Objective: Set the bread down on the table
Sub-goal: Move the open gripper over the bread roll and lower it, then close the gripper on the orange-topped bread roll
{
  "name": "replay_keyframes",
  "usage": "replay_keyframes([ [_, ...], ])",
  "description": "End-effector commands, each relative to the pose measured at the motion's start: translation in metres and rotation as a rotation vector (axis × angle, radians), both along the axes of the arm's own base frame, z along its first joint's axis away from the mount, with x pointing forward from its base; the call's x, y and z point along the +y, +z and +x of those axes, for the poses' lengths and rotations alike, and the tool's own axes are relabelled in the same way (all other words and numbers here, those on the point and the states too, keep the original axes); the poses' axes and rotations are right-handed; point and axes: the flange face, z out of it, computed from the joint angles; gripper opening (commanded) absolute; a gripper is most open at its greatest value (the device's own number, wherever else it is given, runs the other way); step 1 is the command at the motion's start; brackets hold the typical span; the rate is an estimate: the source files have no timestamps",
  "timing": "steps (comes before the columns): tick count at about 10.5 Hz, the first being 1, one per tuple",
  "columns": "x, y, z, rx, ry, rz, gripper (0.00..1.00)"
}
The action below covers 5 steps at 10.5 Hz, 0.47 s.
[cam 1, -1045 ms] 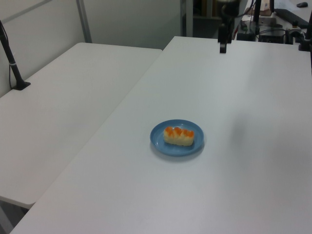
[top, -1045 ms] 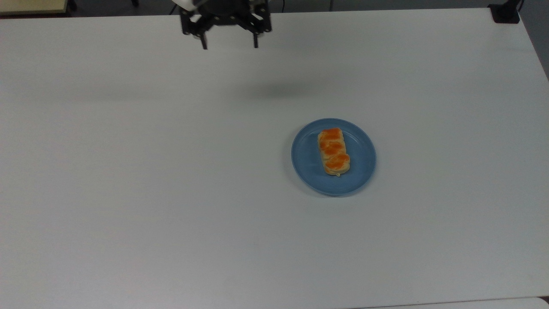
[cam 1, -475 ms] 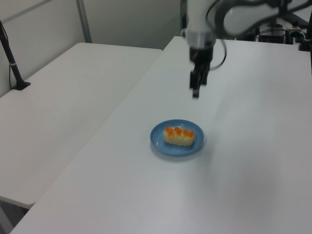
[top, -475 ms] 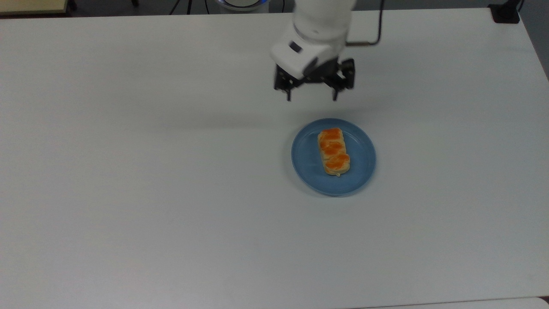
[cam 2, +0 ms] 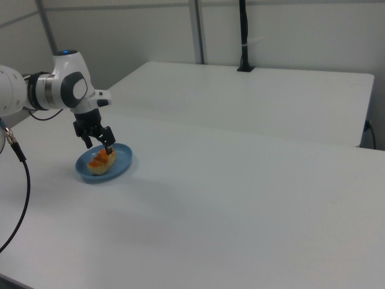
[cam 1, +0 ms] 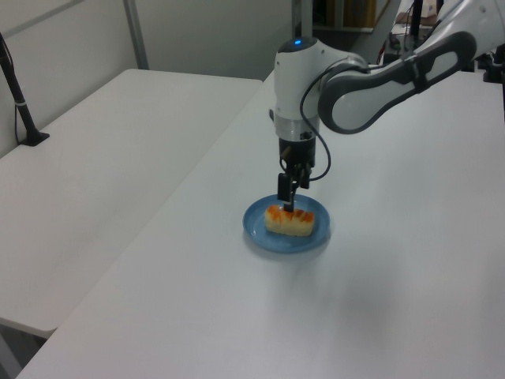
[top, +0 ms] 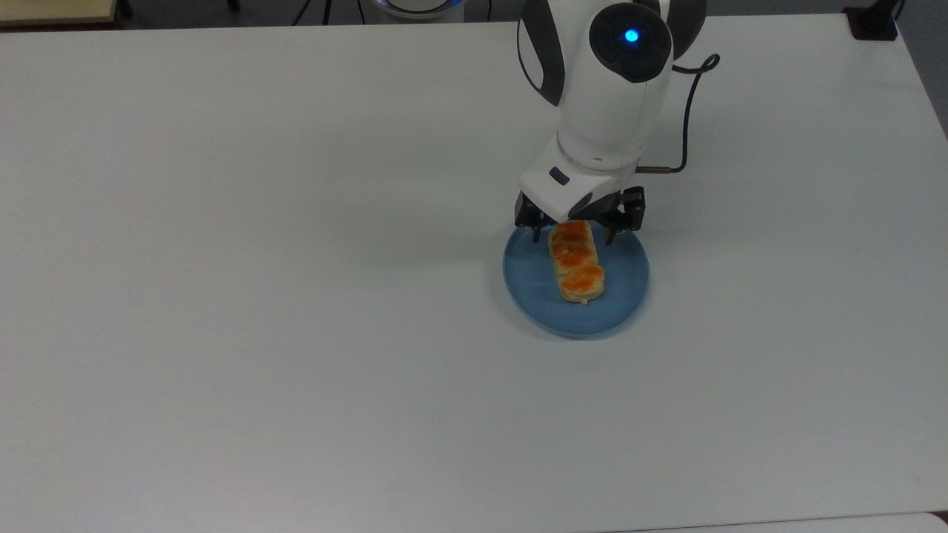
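A round blue plate (top: 533,285) (cam 1: 259,234) (cam 2: 123,161) sits at about 3 o'clock from the top view's centre. A second white desk (cam 1: 118,150) (cam 2: 252,96) adjoins at 9 o'clock in the left view. A black post (cam 1: 17,99) (cam 2: 243,36) stands on it.

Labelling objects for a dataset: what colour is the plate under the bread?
Plain blue plate, no pattern; clearest in the top view.

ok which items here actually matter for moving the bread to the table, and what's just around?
In play:
- bread, on the blue plate
- gripper, open, fingers either side of the bread's far end
- table

Just around:
- second white table
- black post
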Motion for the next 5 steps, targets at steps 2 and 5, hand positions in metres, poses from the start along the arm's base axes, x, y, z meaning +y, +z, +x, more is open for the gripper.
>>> replay_keyframes([
  [2,0.017,-0.033,0.011,-0.055,0.007,-0.022,1.00],
  [5,0.029,-0.047,0.006,-0.047,0.031,-0.034,0.71],
])
